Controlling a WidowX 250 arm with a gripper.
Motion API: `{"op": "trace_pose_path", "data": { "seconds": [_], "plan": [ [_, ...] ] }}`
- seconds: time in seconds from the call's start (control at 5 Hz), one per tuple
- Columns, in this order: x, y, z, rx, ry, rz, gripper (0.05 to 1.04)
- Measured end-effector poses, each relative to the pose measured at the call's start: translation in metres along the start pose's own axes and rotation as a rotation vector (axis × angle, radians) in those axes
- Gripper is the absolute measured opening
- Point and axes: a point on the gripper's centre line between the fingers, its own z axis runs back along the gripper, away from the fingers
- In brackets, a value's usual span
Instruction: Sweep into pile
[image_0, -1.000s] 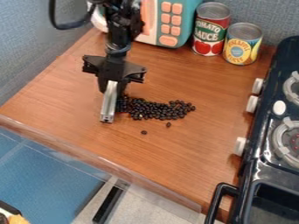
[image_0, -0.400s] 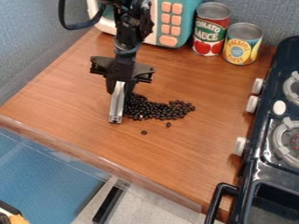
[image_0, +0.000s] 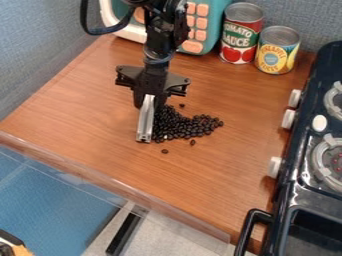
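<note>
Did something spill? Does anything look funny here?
Yes, the black beans lie loose on the wooden counter, like a spill. A few stray beans sit apart from the rest, which looks messy.

From where I stand, the camera looks down at a steep slant from above the front edge of the brown wood-grain worktop (image_0: 80, 100), facing its back edge and the blue textured wall (image_0: 317, 20) behind. It's close enough for the worktop to take up most of the view, yet far enough back to catch the black stove (image_0: 287, 200) along the right edge and some blue floor (image_0: 53, 215) beyond the front edge, which slants from mid-left down towards the lower right.
</note>
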Motion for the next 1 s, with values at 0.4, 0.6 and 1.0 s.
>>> {"op": "trace_pose_path", "data": {
  "seconds": [0.4,0.6,1.0],
  "plan": [
    [0.002,0.014,0.002,0.007,0.008,-0.002,0.343],
    [0.001,0.017,0.003,0.013,0.005,0.008,0.343],
    [0.001,0.034,0.005,0.032,0.004,0.001,0.343]
  ]
}}
